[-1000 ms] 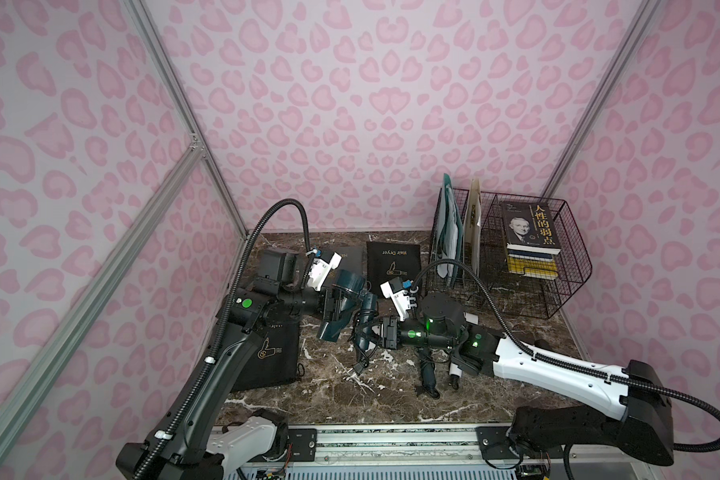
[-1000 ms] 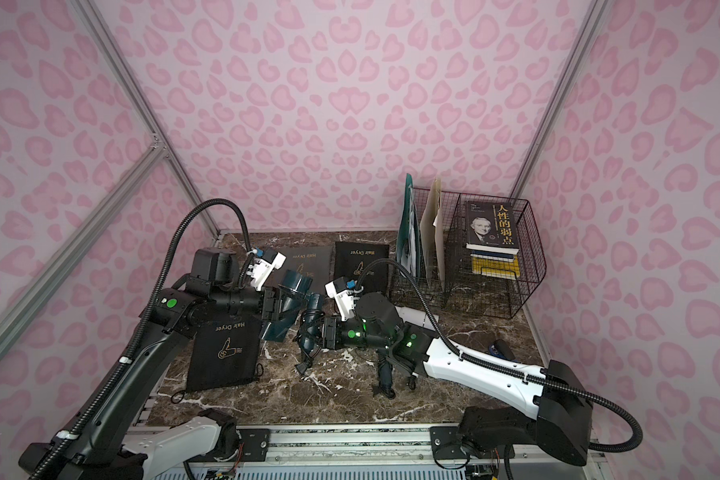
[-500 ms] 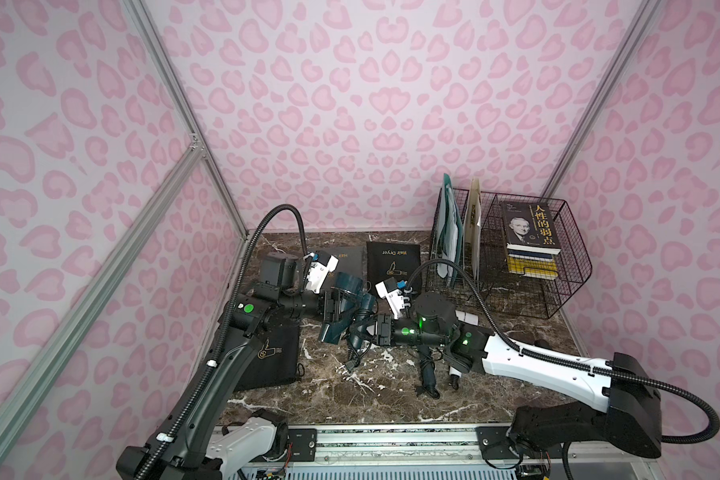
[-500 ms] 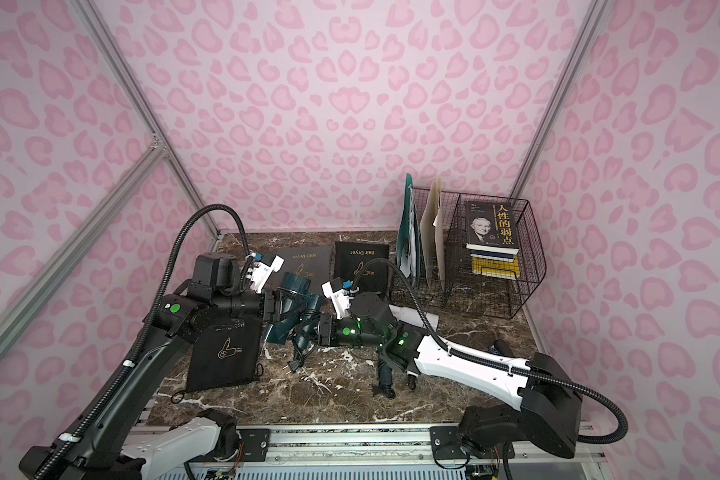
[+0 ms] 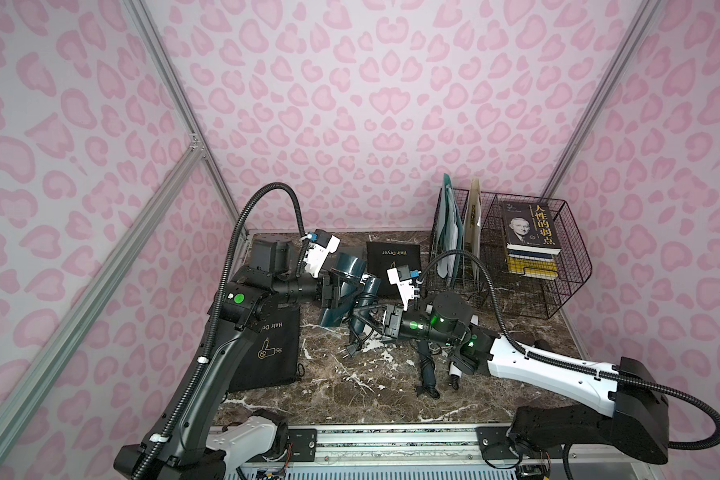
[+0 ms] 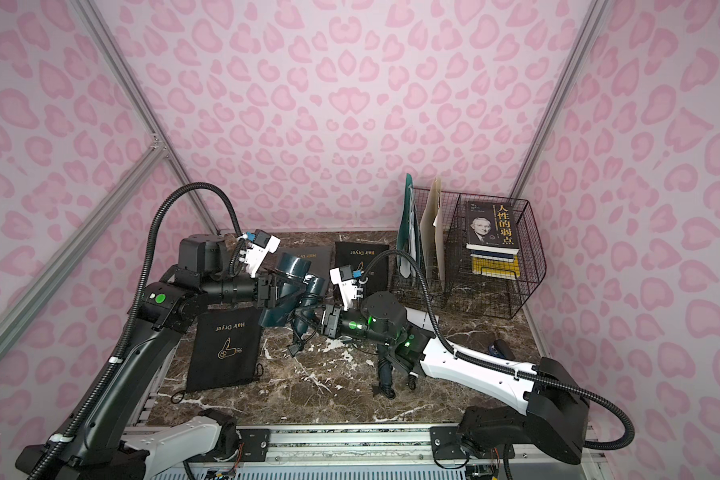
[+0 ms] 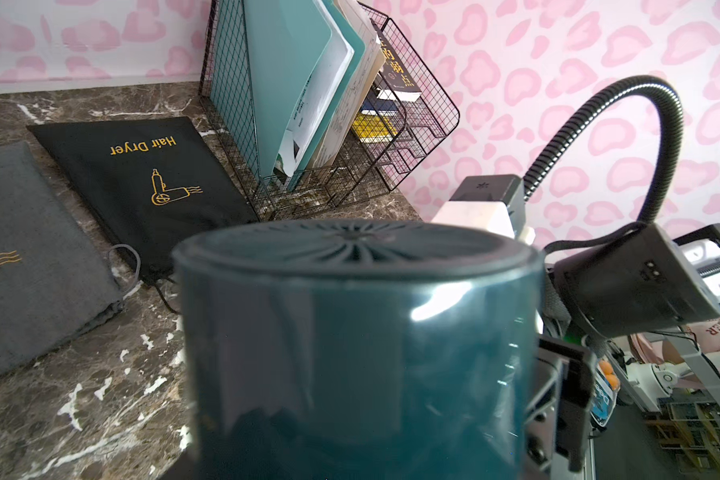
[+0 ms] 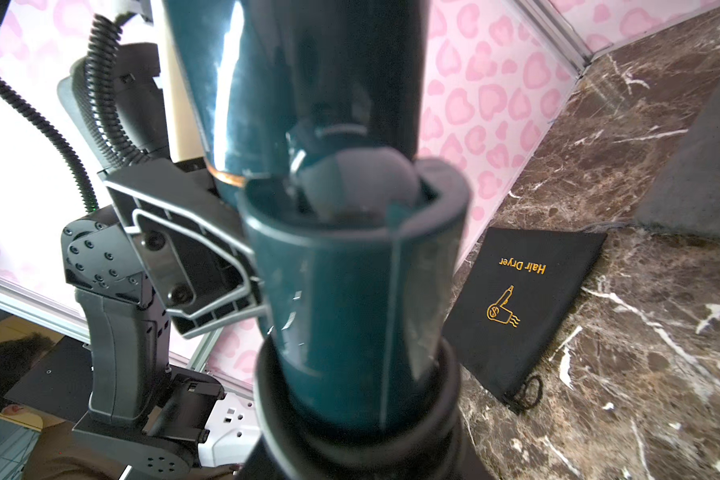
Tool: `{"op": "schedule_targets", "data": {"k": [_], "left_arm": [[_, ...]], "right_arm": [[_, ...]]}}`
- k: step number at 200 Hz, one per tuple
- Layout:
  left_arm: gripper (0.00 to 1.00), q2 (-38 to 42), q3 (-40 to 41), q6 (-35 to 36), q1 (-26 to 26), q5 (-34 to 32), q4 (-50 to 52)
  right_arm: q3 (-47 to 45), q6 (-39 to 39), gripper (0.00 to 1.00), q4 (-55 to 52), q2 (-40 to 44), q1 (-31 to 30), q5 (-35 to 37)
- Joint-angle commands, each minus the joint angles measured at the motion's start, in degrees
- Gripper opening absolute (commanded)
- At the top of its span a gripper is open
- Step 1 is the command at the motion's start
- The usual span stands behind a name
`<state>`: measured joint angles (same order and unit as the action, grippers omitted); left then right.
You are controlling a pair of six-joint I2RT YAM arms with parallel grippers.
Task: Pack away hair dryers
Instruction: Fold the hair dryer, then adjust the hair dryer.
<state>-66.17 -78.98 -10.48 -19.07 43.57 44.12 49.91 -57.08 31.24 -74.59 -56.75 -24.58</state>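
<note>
Hair dryer [image 5: 352, 268], teal. Left gripper [image 5: 337, 293] clamps barrel from 9 o'clock; right gripper [image 5: 371, 320] grips handle from 4 o'clock.

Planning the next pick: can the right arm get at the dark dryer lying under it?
Probably not yet: the right end effector is shut on the teal dryer, which the left end effector also holds. The right arm hangs over part of the dark dryer.
</note>
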Motion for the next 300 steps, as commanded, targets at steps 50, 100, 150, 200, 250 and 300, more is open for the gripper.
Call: {"op": "schedule_targets", "data": {"k": [50,100,150,200,250,300], "left_arm": [[0.01,-0.95,-0.91,-0.64,-0.01,2.96,2.28],[0.02,-0.61,-1.41,-0.22,0.01,0.96,2.17],[0.02,-0.9,-2.47,0.06,0.14,1.49,2.29],[0.12,-0.82,-2.14,1.51,0.05,1.79,2.16],[0.92,-0.91,-3.09,5.48,0.09,-3.04,4.11],[0.99,-1.4,-4.9,7.43,0.16,-8.41,4.38]], "right_arm": [[-0.44,2.35,0.5,18.73,1.2,0.32,-2.44],[-1.33,1.26,0.4,17.69,1.2,0.9,-1.11],[-0.96,1.09,0.35,15.12,0.29,1.03,-0.47],[-0.25,0.83,0.18,15.99,-1.33,1.34,0.43],[-0.82,-0.14,0.0,18.62,-1.96,2.19,-0.21],[-2.66,-1.46,0.0,20.79,-1.62,3.54,0.16]]}}
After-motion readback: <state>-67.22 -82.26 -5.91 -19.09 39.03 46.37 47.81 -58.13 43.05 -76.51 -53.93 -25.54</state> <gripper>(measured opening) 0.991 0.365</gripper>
